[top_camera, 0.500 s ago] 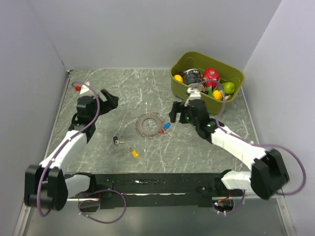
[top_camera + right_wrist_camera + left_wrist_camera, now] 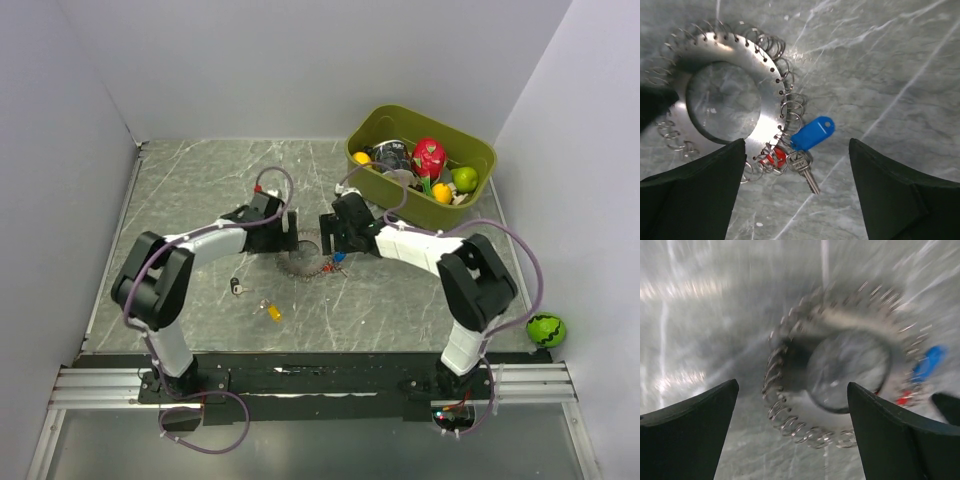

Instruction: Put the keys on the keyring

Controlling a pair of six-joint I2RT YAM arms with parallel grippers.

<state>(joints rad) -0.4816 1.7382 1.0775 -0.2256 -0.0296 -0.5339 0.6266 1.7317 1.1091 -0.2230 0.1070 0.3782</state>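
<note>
Both grippers have swung in. Top: left gripper (image 2: pixel 287 233) and right gripper (image 2: pixel 328 233) now flank the keyring (image 2: pixel 303 262); black key (image 2: pixel 237 287) and yellow key (image 2: pixel 270 310) lie loose on the table (image 2: pixel 200 180) nearer my bases than the keyring, untouched. Left wrist: left gripper (image 2: pixel 792 390) spread, empty, keyring (image 2: pixel 860 320) below, blurred. Right wrist: right gripper (image 2: pixel 797 145) spread over the keyring (image 2: pixel 767 95) at its blue tag (image 2: pixel 812 133). Nothing threaded yet.

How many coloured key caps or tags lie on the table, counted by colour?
Black cap: 1
Yellow cap: 1
Blue tag: 1
Red cap: 1
Total: 4
</note>
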